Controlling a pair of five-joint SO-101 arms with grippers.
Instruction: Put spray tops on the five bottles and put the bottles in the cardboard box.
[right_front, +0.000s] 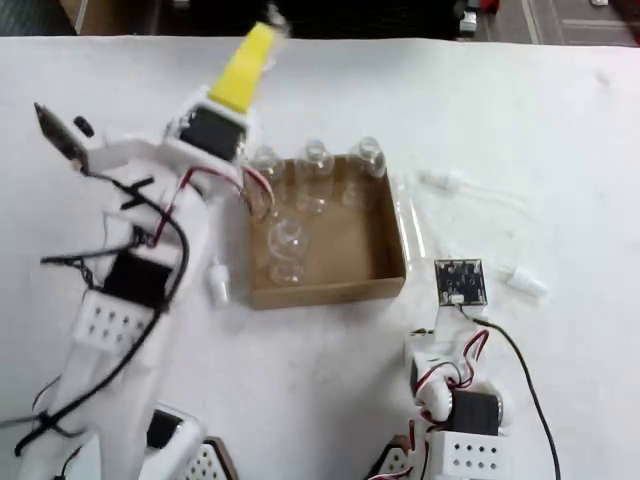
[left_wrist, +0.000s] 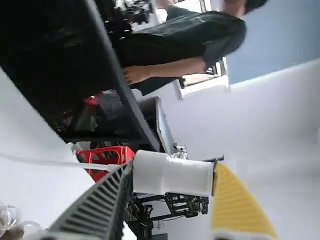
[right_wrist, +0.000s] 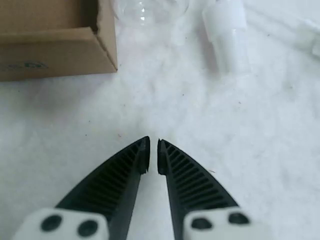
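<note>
My left gripper (left_wrist: 175, 176) is raised above the far side of the table, shut on a white spray top (left_wrist: 167, 171) between its black ridged finger and its yellow finger (right_front: 246, 66). Several clear bottles stand or lie in the cardboard box (right_front: 388, 240): some along its far wall (right_front: 315, 160), others lower in the box (right_front: 288, 240). Low over the table near the box's corner (right_wrist: 60, 50), my right gripper (right_wrist: 153, 156) is shut with nothing between its fingers. Ahead of it lie a spray top (right_wrist: 227, 35) and a clear bottle (right_wrist: 150, 9).
Loose white spray tops lie on the white table: one left of the box (right_front: 218, 283), two to its right (right_front: 450, 182) (right_front: 524, 281). The left arm's body and cables (right_front: 140, 270) cover the table's left side. The right arm's base (right_front: 455, 430) sits at the front edge.
</note>
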